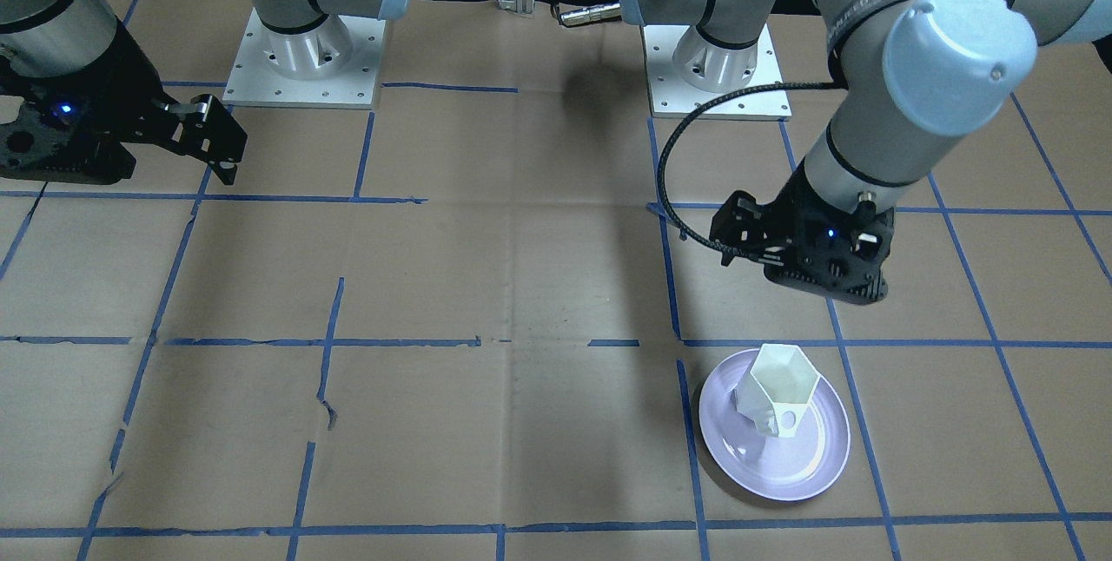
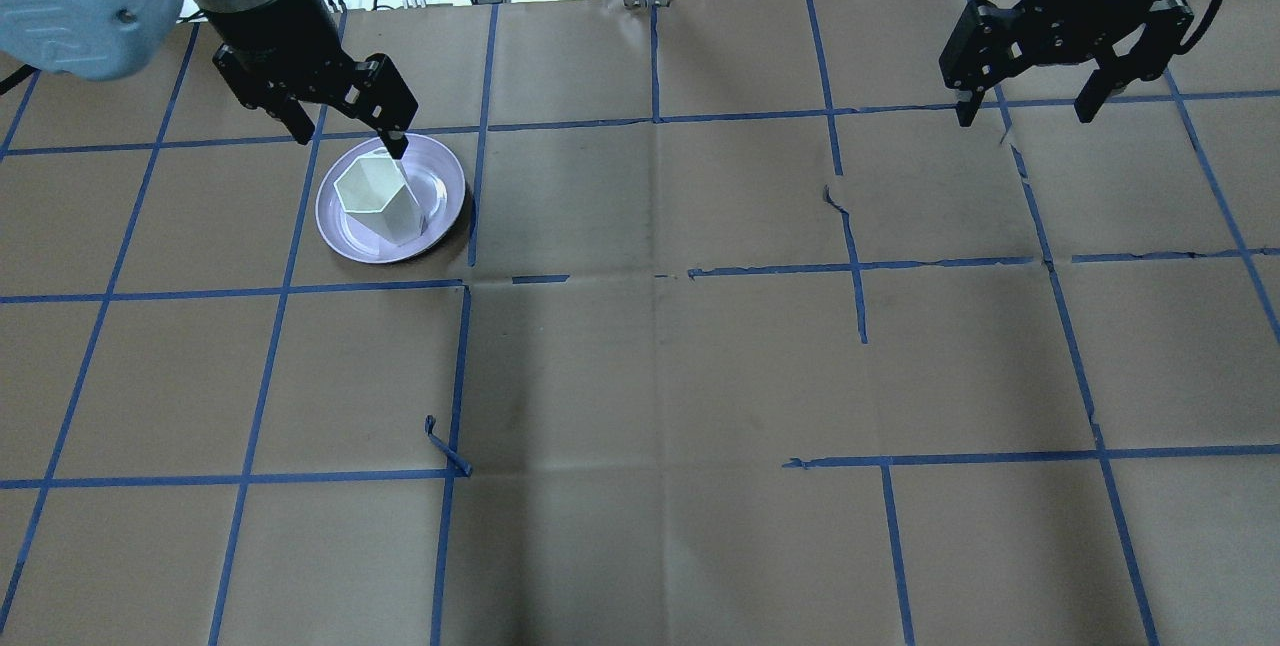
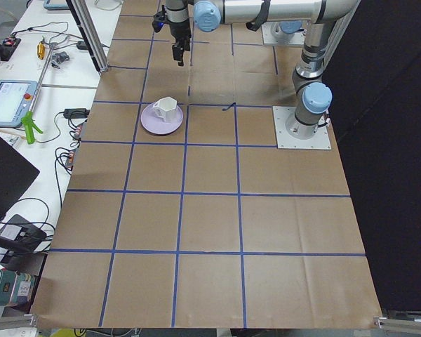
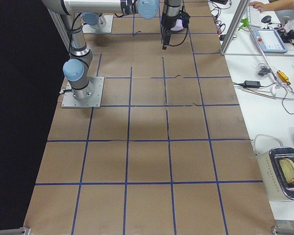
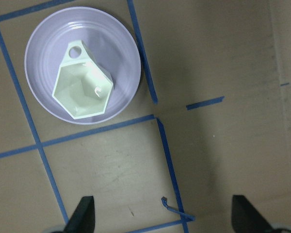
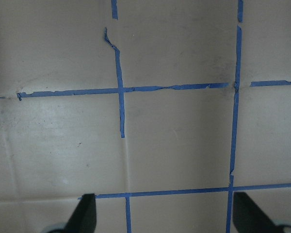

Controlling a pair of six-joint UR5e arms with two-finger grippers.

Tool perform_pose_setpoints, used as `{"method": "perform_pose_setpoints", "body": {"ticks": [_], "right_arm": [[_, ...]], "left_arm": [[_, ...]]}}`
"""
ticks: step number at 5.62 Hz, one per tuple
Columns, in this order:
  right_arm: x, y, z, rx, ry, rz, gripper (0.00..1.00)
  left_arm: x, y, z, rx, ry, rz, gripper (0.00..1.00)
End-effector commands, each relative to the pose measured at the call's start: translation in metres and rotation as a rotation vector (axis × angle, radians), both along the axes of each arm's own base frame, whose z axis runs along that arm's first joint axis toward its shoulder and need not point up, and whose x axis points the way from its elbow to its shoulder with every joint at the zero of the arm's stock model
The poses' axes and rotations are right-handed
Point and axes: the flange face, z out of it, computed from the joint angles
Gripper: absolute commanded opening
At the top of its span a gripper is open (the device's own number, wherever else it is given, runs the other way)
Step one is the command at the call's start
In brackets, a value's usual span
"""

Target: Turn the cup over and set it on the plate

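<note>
The white faceted cup [image 1: 777, 392] stands upright, mouth up, on the lavender plate [image 1: 738, 457]. Its handle points toward the operators' side. Both also show in the overhead view, cup [image 2: 378, 196] and plate [image 2: 443, 188], and in the left wrist view, cup [image 5: 82, 90] and plate [image 5: 39, 63]. My left gripper [image 2: 348, 131] is open and empty. It hangs above the table just behind the plate, apart from the cup. My right gripper [image 2: 1025, 111] is open and empty, raised far off on the other side of the table.
Brown paper with a blue tape grid covers the table [image 2: 660, 376]. The two arm bases [image 1: 304, 57] [image 1: 712, 66] stand at the robot's edge. A loose curl of tape [image 2: 445, 446] sticks up near the middle left. Benches with equipment [image 3: 28, 105] line one side of the table.
</note>
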Motion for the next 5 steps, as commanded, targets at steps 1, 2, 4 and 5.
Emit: {"method": "perform_pose_setpoints", "body": {"ticks": [1, 2, 4, 5], "right_arm": [[0.0, 0.0, 0.0, 0.0, 0.0, 0.0, 1.0], [0.0, 0.0, 0.0, 0.0, 0.0, 0.0, 1.0], [0.0, 0.0, 0.0, 0.0, 0.0, 0.0, 1.0], [0.0, 0.0, 0.0, 0.0, 0.0, 0.0, 1.0]], "left_arm": [[-0.014, 0.023, 0.033, -0.029, -0.005, 0.096, 0.98], [-0.019, 0.022, 0.037, -0.04, -0.023, 0.089, 0.98], [-0.02, 0.033, 0.047, -0.059, -0.031, 0.081, 0.98], [-0.02, 0.035, 0.047, -0.06, -0.031, 0.081, 0.98]]}}
